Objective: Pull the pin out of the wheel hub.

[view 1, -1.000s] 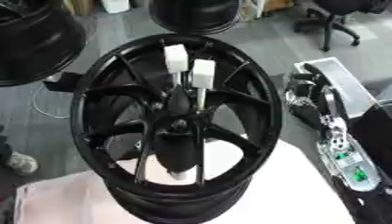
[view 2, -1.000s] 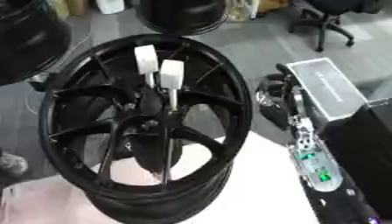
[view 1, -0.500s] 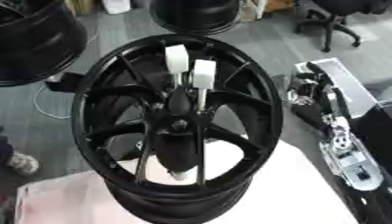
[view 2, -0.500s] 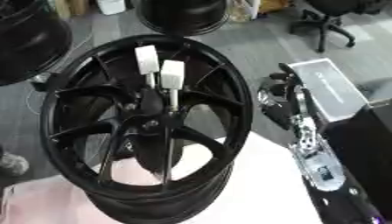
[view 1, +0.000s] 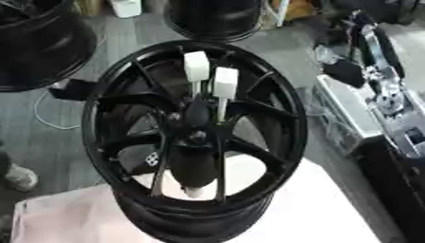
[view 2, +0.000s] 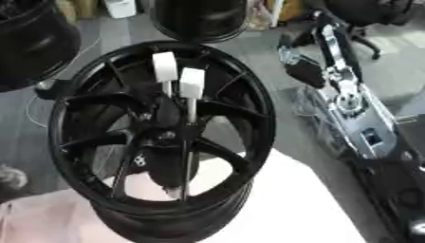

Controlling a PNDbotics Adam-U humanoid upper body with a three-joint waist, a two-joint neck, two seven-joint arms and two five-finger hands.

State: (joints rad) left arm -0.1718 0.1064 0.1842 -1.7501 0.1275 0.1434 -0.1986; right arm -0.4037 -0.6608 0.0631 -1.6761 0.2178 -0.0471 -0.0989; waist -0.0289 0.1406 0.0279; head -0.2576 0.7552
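A black spoked wheel hub (view 1: 124, 95) stands tilted on a white and pink covered surface (view 1: 319, 209). Two pins with white block handles, one (view 1: 197, 66) slightly farther than the other (view 1: 225, 81), stick up from the hub's centre (view 1: 196, 137) on thin metal shafts. My right arm, silver and black, rises along the right edge. Its dark hand (view 2: 303, 71) hangs to the right of the rim, apart from the wheel and the pins. How the hand is held is not visible. My left hand appears in neither view.
More black wheels lie on the floor at top left (view 1: 33, 42) and top centre (view 1: 216, 19). A grey case (view 1: 345, 116) sits just right of the hub under my arm. A white cable (view 1: 41, 114) and a shoe (view 1: 18, 176) lie at the left.
My right arm has swung up and farther away along the wheel's right side, its hand now level with the pins. The wheel and both pins stand as before.
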